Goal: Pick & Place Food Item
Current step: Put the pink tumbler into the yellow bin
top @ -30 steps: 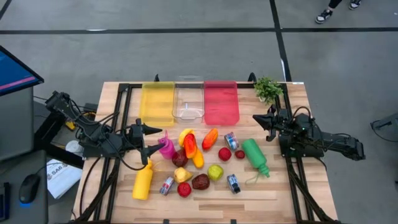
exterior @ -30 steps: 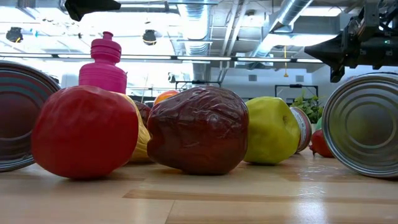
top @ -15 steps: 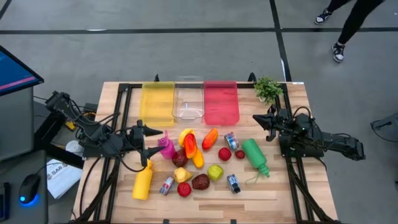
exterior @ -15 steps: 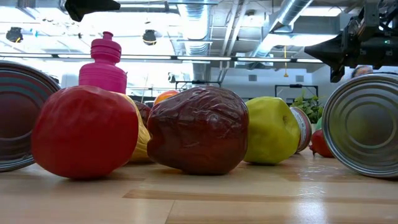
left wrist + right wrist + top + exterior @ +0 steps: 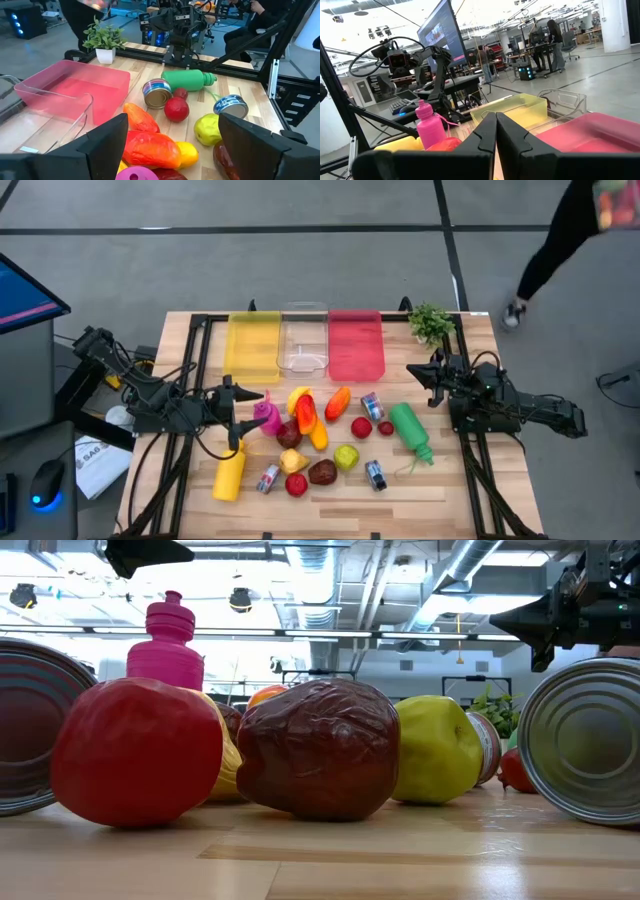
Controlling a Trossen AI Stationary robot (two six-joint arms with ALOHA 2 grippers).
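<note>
Approach step, nothing yet grasped. The left end effector (image 5: 243, 404), fingers spread and empty, hovers just beside the pink plastic bottle (image 5: 268, 416) on the wooden tabletop (image 5: 440, 490). The right end effector (image 5: 420, 371), fingers pressed together, waits well beyond it. Next: descend onto a food item, probably the orange-red pepper (image 5: 305, 413) beside the bottle.

From my left wrist camera, the pink bottle (image 5: 136, 174) between the jaws is cut off; I also see other items on the table and a person (image 5: 575, 235) passing beyond the table (image 5: 450, 500).
</note>
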